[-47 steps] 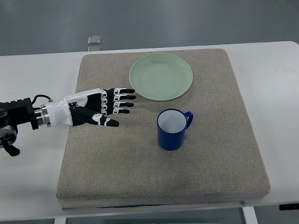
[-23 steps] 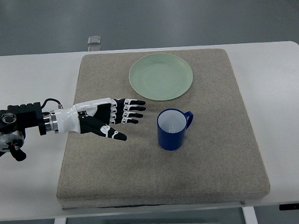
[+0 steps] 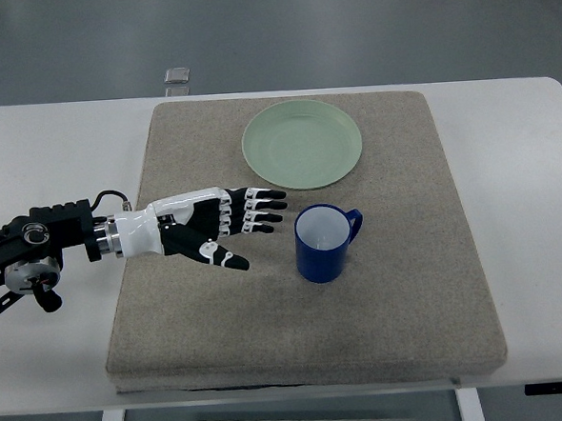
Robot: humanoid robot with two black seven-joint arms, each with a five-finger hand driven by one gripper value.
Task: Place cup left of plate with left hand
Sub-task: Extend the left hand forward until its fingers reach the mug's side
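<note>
A dark blue cup (image 3: 325, 242) with a white inside stands upright on the beige mat (image 3: 392, 309), its handle pointing up-right. A pale green plate (image 3: 302, 143) lies at the mat's far edge, just above the cup. My left hand (image 3: 254, 229) reaches in from the left over the mat with fingers stretched out and thumb spread, holding nothing. Its fingertips (image 3: 279, 205) are a short gap left of the cup, not touching it. The right arm is out of view.
The mat covers most of a white table (image 3: 51, 358). A small clear object (image 3: 177, 76) lies at the table's far edge, above the mat's left corner. Bare mat stretches left of the plate and along the near side.
My left hand has moved right and slightly toward the near side, closing much of the gap to the cup. Cup and plate have not moved.
</note>
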